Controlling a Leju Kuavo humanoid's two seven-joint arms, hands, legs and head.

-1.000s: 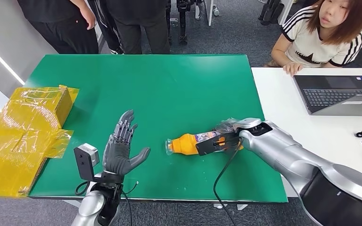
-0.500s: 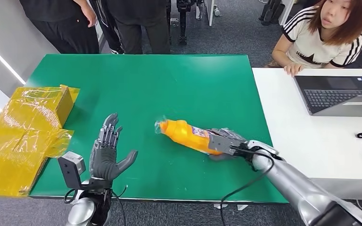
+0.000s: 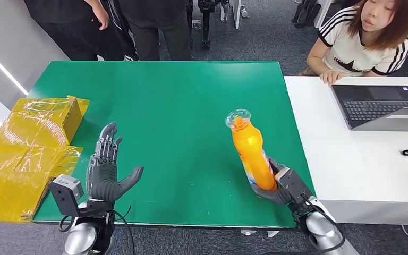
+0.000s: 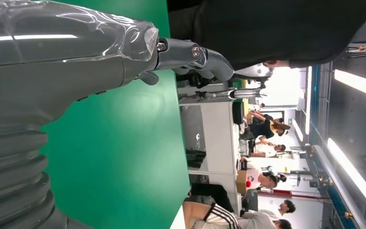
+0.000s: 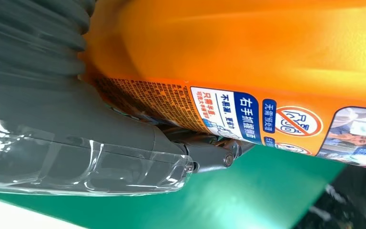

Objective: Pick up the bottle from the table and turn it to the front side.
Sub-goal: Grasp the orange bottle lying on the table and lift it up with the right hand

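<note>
Bottle (image 3: 249, 149) now raised upright near table edge (image 3: 191, 223), right fingers (image 3: 289, 183) grasping it, left hand (image 3: 106, 172) released.

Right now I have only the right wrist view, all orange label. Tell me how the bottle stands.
Observer: The bottle is almost upright, cap end up, with the right hand gripping its lower end.
Operator: Give me the left hand.
Observer: The left hand holds nothing, fingers spread, over the near left part of the green table.
Operator: Report what lies near it.
Observer: A yellow wrapped box sits at the table's left edge, apart from that hand.
</note>
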